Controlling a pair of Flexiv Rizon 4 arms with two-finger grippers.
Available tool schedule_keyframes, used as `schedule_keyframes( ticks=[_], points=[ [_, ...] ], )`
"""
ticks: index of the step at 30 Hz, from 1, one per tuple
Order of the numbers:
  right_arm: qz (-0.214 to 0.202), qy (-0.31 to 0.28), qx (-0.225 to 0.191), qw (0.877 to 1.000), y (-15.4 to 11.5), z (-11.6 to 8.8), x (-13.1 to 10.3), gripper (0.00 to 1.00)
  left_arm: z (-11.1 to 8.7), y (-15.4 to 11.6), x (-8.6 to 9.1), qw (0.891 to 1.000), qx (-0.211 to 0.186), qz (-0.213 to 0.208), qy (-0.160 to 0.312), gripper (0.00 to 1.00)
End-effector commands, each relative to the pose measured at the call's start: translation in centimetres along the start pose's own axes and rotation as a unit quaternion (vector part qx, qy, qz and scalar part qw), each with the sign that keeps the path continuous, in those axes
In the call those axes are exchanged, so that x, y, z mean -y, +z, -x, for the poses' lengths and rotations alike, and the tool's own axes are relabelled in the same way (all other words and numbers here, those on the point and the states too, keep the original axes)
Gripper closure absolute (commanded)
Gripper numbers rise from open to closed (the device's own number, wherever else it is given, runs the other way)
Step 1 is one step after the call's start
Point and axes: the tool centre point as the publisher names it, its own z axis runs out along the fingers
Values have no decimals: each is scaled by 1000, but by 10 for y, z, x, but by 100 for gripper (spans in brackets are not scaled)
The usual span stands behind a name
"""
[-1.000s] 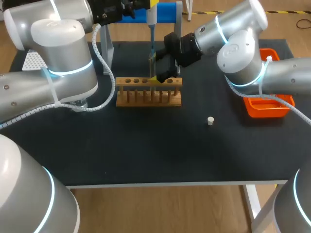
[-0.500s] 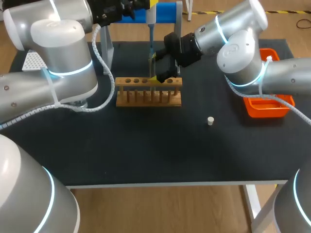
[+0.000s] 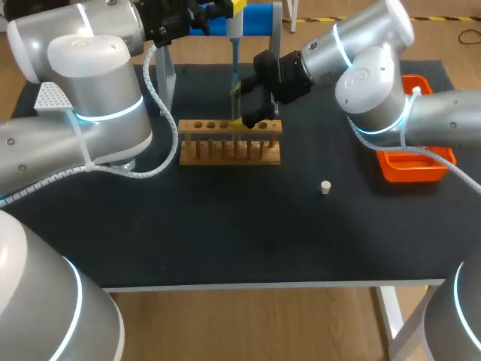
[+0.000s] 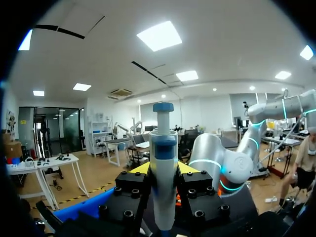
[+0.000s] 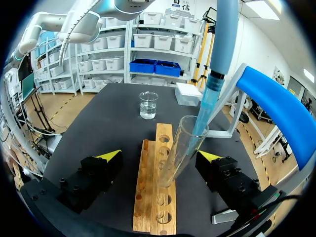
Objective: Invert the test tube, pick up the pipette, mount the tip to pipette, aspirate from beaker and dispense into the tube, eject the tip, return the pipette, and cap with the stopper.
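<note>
The left wrist view showed the left gripper point(image 4: 163, 170) clamped on the pipette point(image 4: 163, 148), one finger pressed to each side of its upright body, but it showed only a little of the table. The head view supplied the place. That gripper was high over the table's far edge, just beside the blue stand point(image 3: 259, 15). The pipette hung straight down from it, and its blue tip point(image 5: 201, 116) reached into the test tube point(image 5: 178, 153) above the wooden rack point(image 3: 230, 143). In that view the right gripper point(image 5: 160, 156) seemed crowded right against the tube, with only one yellow fingertip showing, so the state of its jaws could not be read there. The right wrist view made it plain: the jaws stood wide apart. The tube was between them and touched neither finger. It leaned a little, its lower end at a hole in the rack and the tip inside its mouth. This view also showed the beaker point(image 5: 148, 104) of clear liquid on the black mat beyond the rack's far end, with a white box point(image 5: 190, 94) near it. In the head view the left arm covered nearly all of the beaker. Only the head view took in the small white stopper point(image 3: 325, 187), which lay alone on the mat, well apart from the rack on its right. It also showed the orange tray point(image 3: 413, 169) at the table's right edge, partly under the right arm.
</note>
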Motion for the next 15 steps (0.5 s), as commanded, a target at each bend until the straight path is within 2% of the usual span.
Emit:
schedule_keyframes(
  ticks=[1, 15],
  points=[
    [-2, 0, -2, 1000, -2, 0, -1, 0, -4, -1, -1, 1000, 0, 2, 1, 100],
    [-2, 0, -2, 1000, -2, 0, -1, 0, -10, 0, -4, 1000, -1, 10, 5, 100]
  ],
)
